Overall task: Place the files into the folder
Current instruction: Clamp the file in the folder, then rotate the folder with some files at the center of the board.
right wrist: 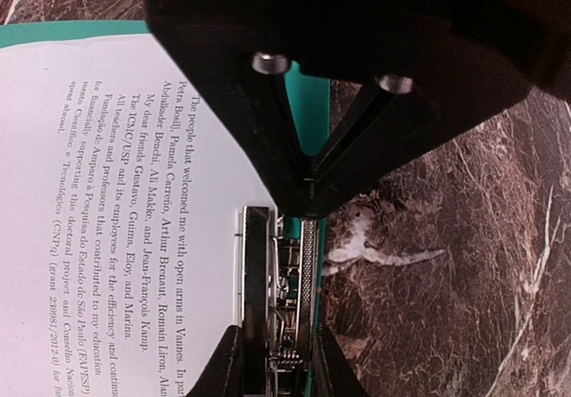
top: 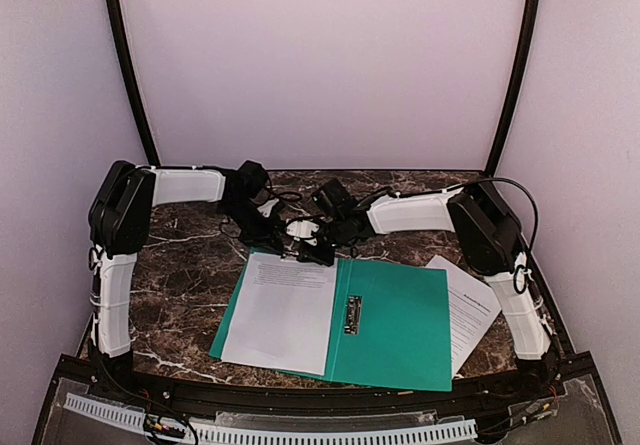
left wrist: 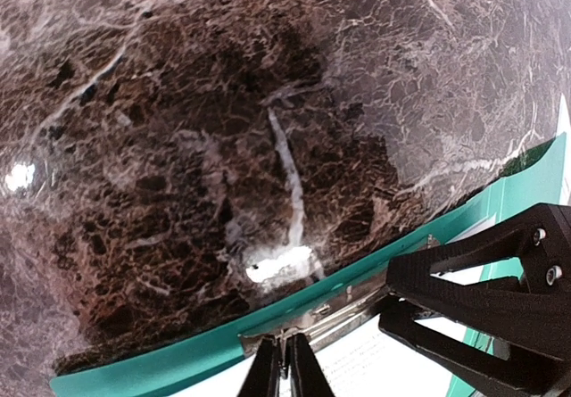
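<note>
The teal-green folder lies open on the marble table. One white printed sheet lies on its left half. A second sheet lies at the right, partly under the folder's right half. Both grippers meet at the folder's far edge. My left gripper is shut on the thin end of the metal clip. My right gripper has one finger on each side of the clip, closed against it. The sheet's top edge lies beside the clip's bar.
A small metal piece sits on the folder's spine. Dark marble table shows left of and behind the folder. Curved black frame posts and pale walls enclose the back. A black rail runs along the near edge.
</note>
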Robot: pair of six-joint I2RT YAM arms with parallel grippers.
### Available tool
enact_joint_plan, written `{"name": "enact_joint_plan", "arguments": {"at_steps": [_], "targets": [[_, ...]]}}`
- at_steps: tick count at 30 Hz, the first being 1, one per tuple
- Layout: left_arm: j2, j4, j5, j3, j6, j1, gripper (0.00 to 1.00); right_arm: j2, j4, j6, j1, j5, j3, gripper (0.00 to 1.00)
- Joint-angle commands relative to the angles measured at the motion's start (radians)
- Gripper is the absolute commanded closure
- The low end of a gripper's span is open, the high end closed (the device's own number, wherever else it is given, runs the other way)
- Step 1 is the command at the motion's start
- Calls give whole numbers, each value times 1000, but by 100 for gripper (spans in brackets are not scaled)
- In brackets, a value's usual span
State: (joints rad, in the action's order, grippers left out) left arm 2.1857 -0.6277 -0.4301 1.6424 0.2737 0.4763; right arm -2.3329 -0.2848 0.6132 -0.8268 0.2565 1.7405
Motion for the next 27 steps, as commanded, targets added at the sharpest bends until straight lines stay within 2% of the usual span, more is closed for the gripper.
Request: {"name": "enact_joint_plan", "arguments": {"at_steps": [1,13,17,20,24,27], "targets": [[-91,12,17,-24,-3,5,93,-87,-163,-16,4,20,-3,100],[-193,35,4,-51,-11,-8,69,-108,-184,-35,21,36,53,100],[-252,23,49,-122,-36,-10,64,-121,-198,-49,23,46,93,100],[-313,38,90,-206,-38,-13,61,-116,-194,-79,29,60,117,92],[-437,78,143,-359,-15,-14,53,-96,-177,-135,38,69,146,73],[-508,120,160,-494,22,-15,39,-69,-144,-180,44,59,150,57]]}}
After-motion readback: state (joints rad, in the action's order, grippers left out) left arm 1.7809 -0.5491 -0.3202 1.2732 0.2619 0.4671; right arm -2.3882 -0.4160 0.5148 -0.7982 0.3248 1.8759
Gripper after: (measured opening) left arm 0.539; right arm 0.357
